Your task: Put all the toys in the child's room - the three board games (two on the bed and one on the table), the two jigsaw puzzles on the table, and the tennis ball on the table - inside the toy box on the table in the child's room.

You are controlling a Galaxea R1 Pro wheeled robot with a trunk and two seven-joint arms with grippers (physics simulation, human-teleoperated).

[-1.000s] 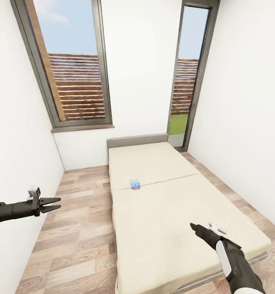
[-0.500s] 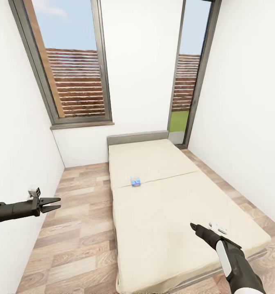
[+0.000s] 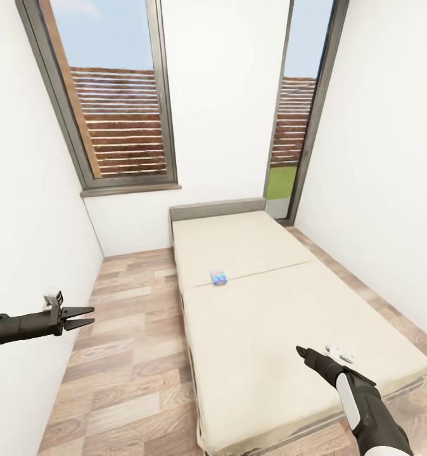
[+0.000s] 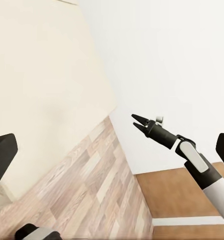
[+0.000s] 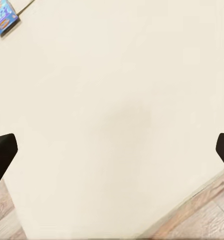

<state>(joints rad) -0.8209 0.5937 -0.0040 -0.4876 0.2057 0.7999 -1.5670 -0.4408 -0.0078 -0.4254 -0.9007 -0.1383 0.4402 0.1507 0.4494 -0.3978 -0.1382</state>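
1. Left gripper [image 3: 80,315], at the frame's left edge, has its jaws wide open and holds nothing.
2. Right gripper [image 3: 300,351], lower right above the long cream-covered bed [image 3: 289,329], has its fingertips spread wide in its wrist view, empty.
3. The small blue board game box [image 3: 219,277] lies mid-bed at centre frame; its print is unreadable.
4. Since a second ago the whole view has shifted, while both arms sit unchanged.

— What's at twelve o'clock?
— A white wall [image 3: 223,95], with a tall dark-framed window [image 3: 115,95] at eleven o'clock and a narrower one [image 3: 296,107] at one; a slatted fence and blue sky show through both.
— And below?
— A wood-plank floor [image 3: 131,354] from seven to nine o'clock, in bright, even daylight.
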